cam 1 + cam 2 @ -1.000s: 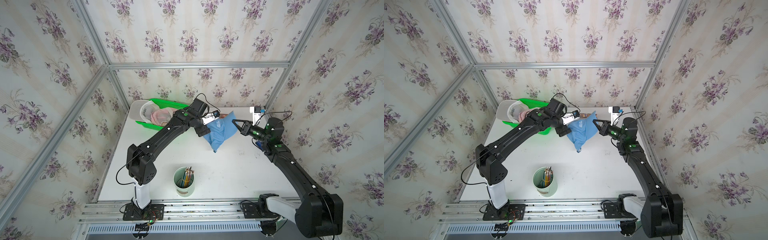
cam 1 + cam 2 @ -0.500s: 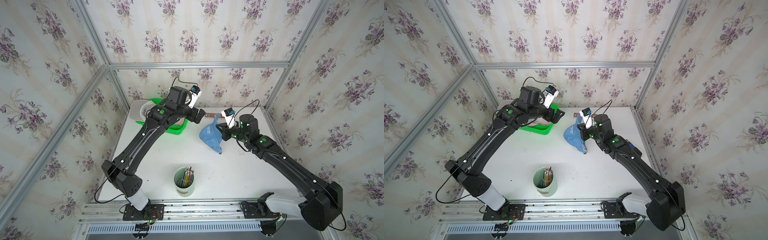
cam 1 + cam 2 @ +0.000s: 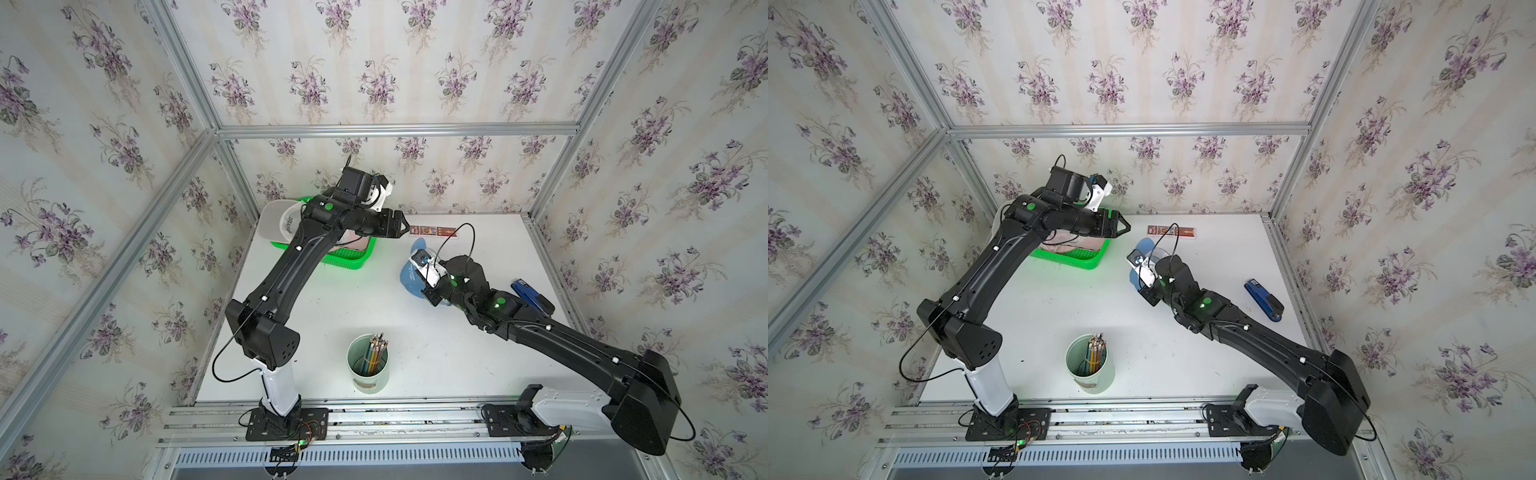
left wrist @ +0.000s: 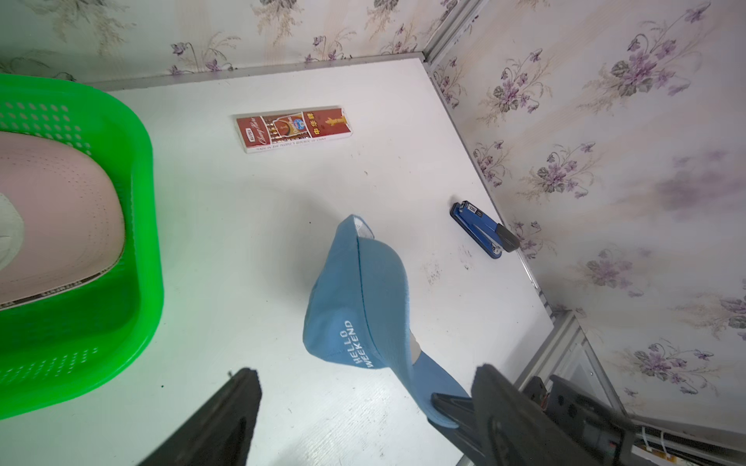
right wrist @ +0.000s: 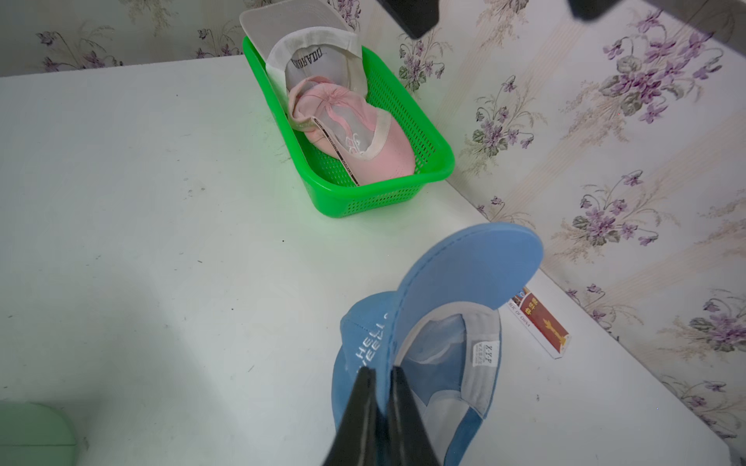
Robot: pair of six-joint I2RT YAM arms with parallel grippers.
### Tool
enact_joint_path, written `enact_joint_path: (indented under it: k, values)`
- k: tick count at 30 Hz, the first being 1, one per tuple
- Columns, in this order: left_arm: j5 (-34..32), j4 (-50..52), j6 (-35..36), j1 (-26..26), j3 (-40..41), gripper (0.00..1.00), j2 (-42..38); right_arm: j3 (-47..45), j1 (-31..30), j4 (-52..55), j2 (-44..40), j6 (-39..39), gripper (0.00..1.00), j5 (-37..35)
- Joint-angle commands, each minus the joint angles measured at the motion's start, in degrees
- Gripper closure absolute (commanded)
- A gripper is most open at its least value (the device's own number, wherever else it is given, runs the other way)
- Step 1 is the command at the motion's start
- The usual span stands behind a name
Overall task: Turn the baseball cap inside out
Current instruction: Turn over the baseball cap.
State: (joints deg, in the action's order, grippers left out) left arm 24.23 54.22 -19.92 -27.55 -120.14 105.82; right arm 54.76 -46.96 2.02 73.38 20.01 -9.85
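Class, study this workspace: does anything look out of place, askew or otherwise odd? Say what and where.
The blue cap hangs tilted above the table, pinched at its brim by the right gripper. In the green basket, a white cap sticks out over its rim. Nothing looks spilled or broken.

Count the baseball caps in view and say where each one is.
3. The light blue fabric cap is pinched in the right gripper; the white cap and the pink mesh cap lie in the green plastic basket. Others could be hidden beneath those.
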Motion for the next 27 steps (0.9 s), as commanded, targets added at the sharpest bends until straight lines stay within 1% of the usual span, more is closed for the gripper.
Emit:
enact_joint_path:
  k: [1,2,4,7,8,9,13,16,17,19,20,22,26,27]
  values:
    - [-4.3,4.5,0.9,-1.6,-0.5,0.17,0.9,2.0,-1.3,-3.1,2.4,2.5,1.00,-3.9]
    - [-5.9,5.1,1.3,-2.0,-0.2,0.18,0.9,2.3,-1.5,-3.2,3.1,2.5,1.00,-4.0]
    - [-6.5,5.1,1.7,-2.5,1.3,0.20,1.0,2.7,-1.9,-3.4,4.0,2.6,1.00,-4.3]
    - [-9.5,4.8,1.6,-2.6,3.4,0.22,0.9,2.9,-2.7,-4.5,4.4,2.4,1.00,-4.1]
    - [-10.0,4.6,1.7,-2.6,3.8,0.25,1.2,2.9,-2.9,-4.9,4.3,2.3,1.00,-3.8]
    - [-10.1,4.7,1.7,-2.6,4.0,0.28,1.4,3.0,-3.0,-5.0,4.3,2.2,1.00,-3.5]
    - [-9.6,4.3,1.4,-2.7,4.3,0.32,2.4,3.9,-3.4,-5.0,4.7,2.1,1.00,-3.4]
    - [-9.2,3.3,1.3,-2.9,4.3,0.43,2.8,4.3,-3.7,-5.3,5.1,2.0,1.00,-2.9]
    - [-9.1,3.0,1.3,-2.9,4.3,0.50,3.0,4.4,-3.8,-5.5,5.1,1.9,1.00,-2.7]
    - [-8.7,2.7,1.2,-2.9,4.1,0.53,3.3,4.4,-4.0,-5.7,5.3,1.8,1.00,-2.9]
    - [-8.0,2.5,1.1,-2.9,4.1,0.55,3.4,4.5,-4.1,-5.8,5.4,1.7,1.00,-2.9]
    - [-6.8,2.0,0.9,-3.0,4.5,0.72,3.7,4.8,-4.2,-5.8,5.9,1.5,1.00,-3.3]
    - [-4.0,0.6,-0.4,-3.4,6.0,0.79,3.8,5.3,-4.2,-5.8,7.1,1.0,1.00,-4.3]
    - [-2.1,-0.1,-0.5,-3.7,6.7,0.88,3.7,5.2,-4.2,-6.0,7.4,0.8,1.00,-4.5]
